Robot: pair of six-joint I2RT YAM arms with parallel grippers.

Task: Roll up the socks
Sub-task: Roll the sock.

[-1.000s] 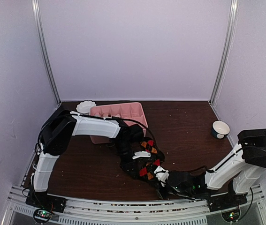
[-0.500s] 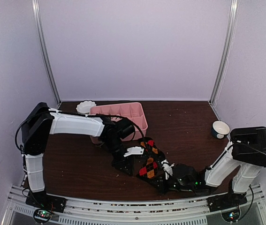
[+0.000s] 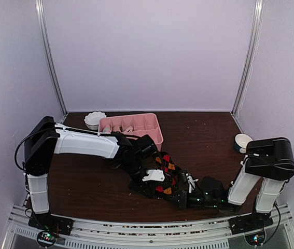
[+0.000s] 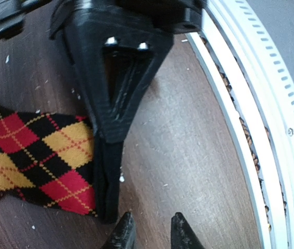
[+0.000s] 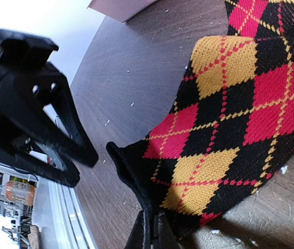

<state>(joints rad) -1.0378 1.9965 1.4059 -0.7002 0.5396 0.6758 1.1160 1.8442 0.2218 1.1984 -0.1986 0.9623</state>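
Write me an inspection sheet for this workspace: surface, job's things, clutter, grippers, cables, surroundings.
Surface: dark wood table, dotted with pale specks.
Job's things: one argyle sock spread on the wood near the front edge; no other sock clearly seen.
Clutter: pink tray, scalloped white dish beside it, small bowl at the right.
Grippers: right gripper shut on the sock's black edge; left gripper slightly open over bare wood, holding nothing.
Cables: black cable looped at the left arm's shoulder; another at the right arm.
Surroundings: pale walls, metal rail along the near edge.
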